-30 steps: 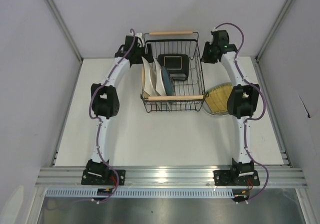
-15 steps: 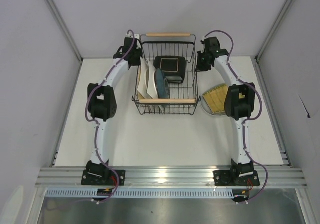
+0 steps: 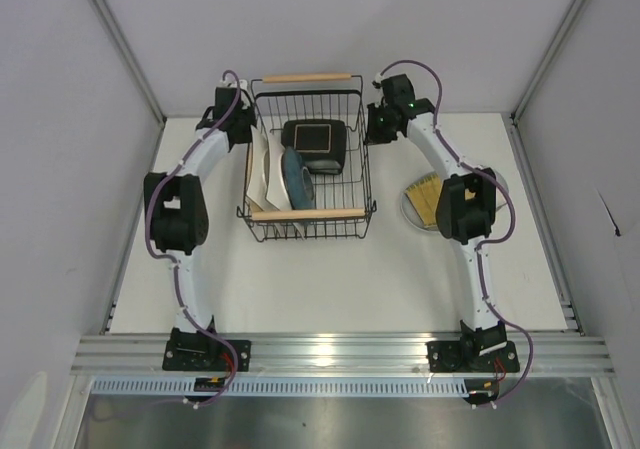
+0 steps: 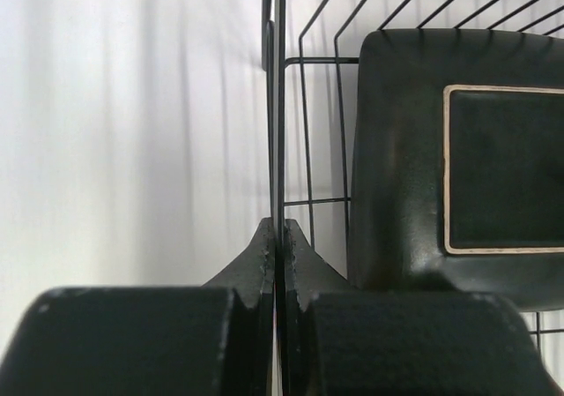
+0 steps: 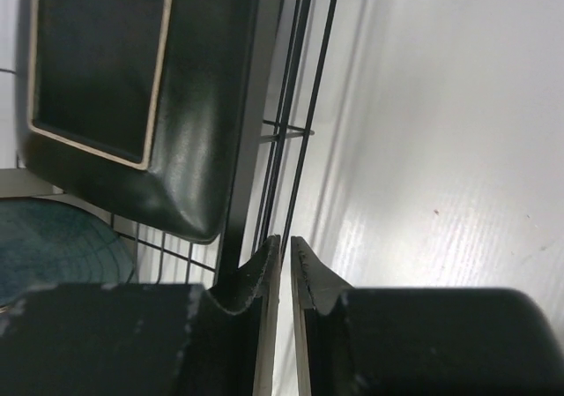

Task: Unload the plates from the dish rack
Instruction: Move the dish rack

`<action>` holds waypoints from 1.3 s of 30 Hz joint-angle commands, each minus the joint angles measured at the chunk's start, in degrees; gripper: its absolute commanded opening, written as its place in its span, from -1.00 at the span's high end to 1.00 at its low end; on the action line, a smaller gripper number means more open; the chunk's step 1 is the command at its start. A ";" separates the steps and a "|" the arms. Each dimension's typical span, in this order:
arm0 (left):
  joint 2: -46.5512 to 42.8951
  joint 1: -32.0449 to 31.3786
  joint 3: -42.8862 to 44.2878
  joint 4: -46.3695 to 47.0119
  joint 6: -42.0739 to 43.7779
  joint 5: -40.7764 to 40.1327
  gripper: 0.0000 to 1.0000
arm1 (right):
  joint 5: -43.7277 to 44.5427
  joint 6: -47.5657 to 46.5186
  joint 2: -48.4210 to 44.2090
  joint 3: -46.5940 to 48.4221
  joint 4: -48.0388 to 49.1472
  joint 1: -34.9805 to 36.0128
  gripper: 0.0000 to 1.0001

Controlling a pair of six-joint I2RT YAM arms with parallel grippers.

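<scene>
- The left end effector (image 4: 278, 242) has just clamped shut on the left wall of the black wire dish rack (image 3: 306, 213); the right end effector (image 5: 284, 250) pinches its right wall.
- The rack has slid left over the white counter (image 3: 330, 279), with the mixed ceramic plates (image 3: 297, 177) still inside, so unloading probably waits.

The top external view is bright and evenly lit from above. The white table (image 3: 330, 279) is close to overexposure, and the dish rack (image 3: 300, 227) casts only a faint, soft shadow. In the wrist views the left gripper (image 4: 278, 237) and right gripper (image 5: 285, 242) appear dark and out of focus. Soft highlights lie on the glossy black-rimmed square plate (image 4: 397, 193).
</scene>
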 commanded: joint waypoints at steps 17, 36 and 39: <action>-1.83 17.86 -4.83 -4.51 -8.20 4.72 1.00 | -6.09 11.47 4.38 8.10 7.69 12.80 0.79; 3.29 24.71 2.49 -6.98 -10.66 4.02 0.59 | -9.17 19.65 7.28 5.12 13.67 24.05 0.88; 1.09 25.59 -1.82 -5.22 -10.92 4.02 -0.15 | -9.34 20.27 7.02 4.24 14.02 25.46 0.88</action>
